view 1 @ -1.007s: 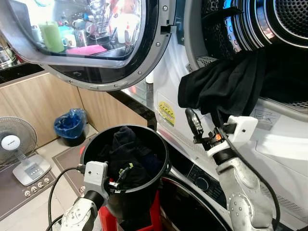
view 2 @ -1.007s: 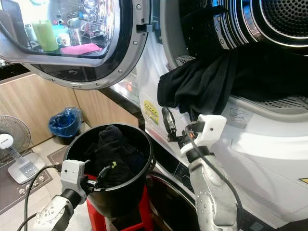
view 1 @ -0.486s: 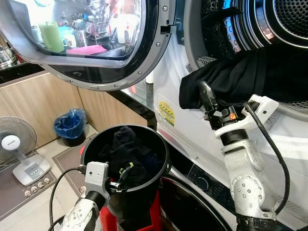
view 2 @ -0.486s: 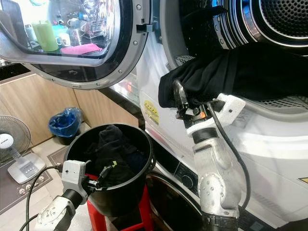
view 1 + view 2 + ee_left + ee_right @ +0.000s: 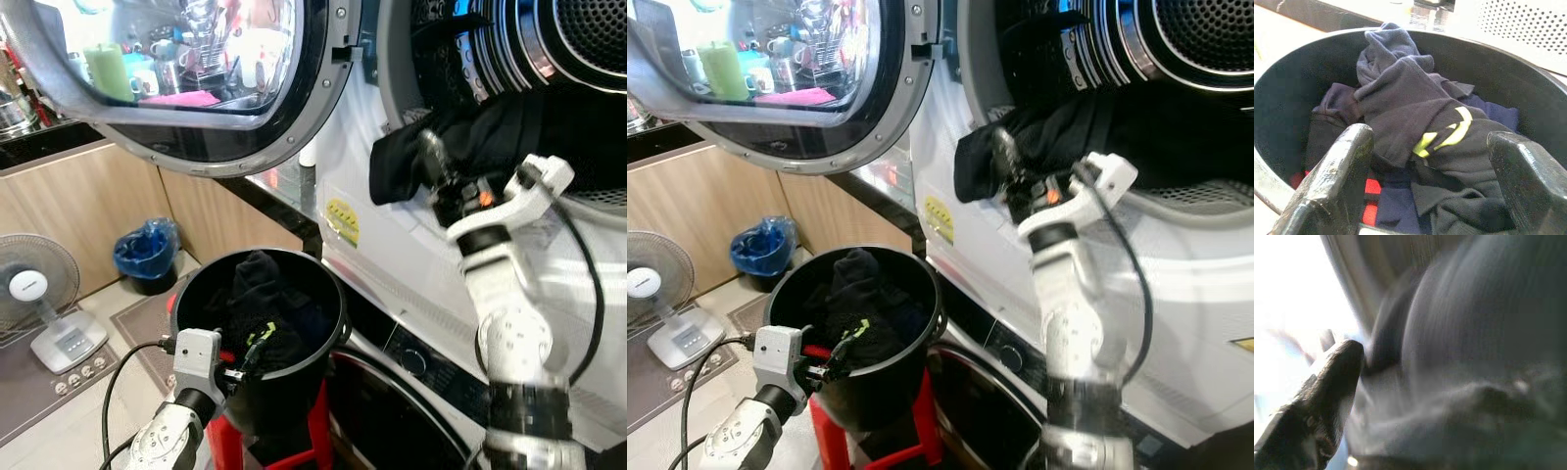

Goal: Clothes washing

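Left eye view showed my right gripper [image 5: 434,162] raised at the drum's [image 5: 549,59] lower rim, pressed into a black garment [image 5: 480,142] that hung over that lip; whether its fingers clasped the cloth, I could not tell through the blur. Behind it the drum stood open. Left of it the open door [image 5: 196,88] hung out over the bucket [image 5: 257,333]. My left gripper [image 5: 1425,161] sat at the bucket's near rim, fingers [image 5: 1334,171] spread and empty, dark clothes [image 5: 1415,127] heaped just beyond. Farther left stood a fan [image 5: 34,294] and a blue-lined bin [image 5: 145,255].
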{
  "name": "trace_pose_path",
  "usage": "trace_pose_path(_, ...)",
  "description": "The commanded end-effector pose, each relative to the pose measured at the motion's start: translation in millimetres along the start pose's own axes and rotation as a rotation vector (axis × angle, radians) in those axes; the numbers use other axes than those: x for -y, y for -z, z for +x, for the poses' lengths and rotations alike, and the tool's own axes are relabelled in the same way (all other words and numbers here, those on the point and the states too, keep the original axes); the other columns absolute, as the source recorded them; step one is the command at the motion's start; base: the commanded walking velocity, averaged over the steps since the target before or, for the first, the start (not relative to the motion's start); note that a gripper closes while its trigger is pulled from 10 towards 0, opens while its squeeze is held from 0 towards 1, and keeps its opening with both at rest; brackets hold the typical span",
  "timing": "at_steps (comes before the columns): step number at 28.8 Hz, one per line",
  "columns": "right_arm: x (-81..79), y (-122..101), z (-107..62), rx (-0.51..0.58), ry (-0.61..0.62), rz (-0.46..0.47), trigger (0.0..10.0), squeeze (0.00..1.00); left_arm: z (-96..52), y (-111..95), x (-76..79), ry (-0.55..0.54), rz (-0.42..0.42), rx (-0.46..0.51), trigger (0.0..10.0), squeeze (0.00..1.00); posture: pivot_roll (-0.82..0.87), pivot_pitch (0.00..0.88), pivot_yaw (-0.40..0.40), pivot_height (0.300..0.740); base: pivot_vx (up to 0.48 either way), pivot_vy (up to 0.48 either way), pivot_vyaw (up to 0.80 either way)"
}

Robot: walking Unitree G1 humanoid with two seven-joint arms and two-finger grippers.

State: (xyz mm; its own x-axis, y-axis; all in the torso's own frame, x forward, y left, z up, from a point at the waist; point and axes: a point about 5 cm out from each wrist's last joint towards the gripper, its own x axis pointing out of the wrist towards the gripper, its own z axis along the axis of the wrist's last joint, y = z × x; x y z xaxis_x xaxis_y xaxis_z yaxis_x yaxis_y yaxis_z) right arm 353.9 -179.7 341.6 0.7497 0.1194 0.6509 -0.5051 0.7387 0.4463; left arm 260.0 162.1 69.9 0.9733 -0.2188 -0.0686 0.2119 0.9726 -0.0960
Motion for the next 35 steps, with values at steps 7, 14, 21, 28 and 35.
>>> trace_pose_path(7,-1.2,3.7,2.3,-0.041,-0.093,-0.014,10.0,0.0,-0.8,-0.4,-0.1,-0.001,0.006,0.001,10.0,0.0,0.08,0.056,-0.011,0.74,0.0,0.0,0.0)
trace_pose_path(14,-1.4,7.3,31.6,-0.012,0.063,-0.194,10.0,0.0,0.5,-1.0,-0.2,0.001,0.008,0.004,10.0,0.0,0.08,0.048,-0.009,0.74,0.0,0.0,0.0)
trace_pose_path(21,-5.9,-6.2,68.2,-0.001,0.194,-0.363,10.0,0.0,1.9,-1.7,0.4,0.004,0.012,0.007,10.0,0.0,0.09,0.032,-0.008,0.74,0.0,0.0,0.0)
trace_pose_path(28,2.3,-52.0,90.1,0.002,0.501,-0.758,10.0,0.0,2.2,-2.5,0.5,0.0,0.016,0.011,10.0,0.0,0.09,0.027,-0.01,0.74,0.0,0.0,0.0)
trace_pose_path(35,30.1,-85.2,78.7,-0.025,0.785,-0.902,10.0,0.0,1.9,-0.7,1.8,-0.001,0.015,0.003,10.0,0.0,0.08,0.038,-0.009,0.74,0.0,0.0,0.0)
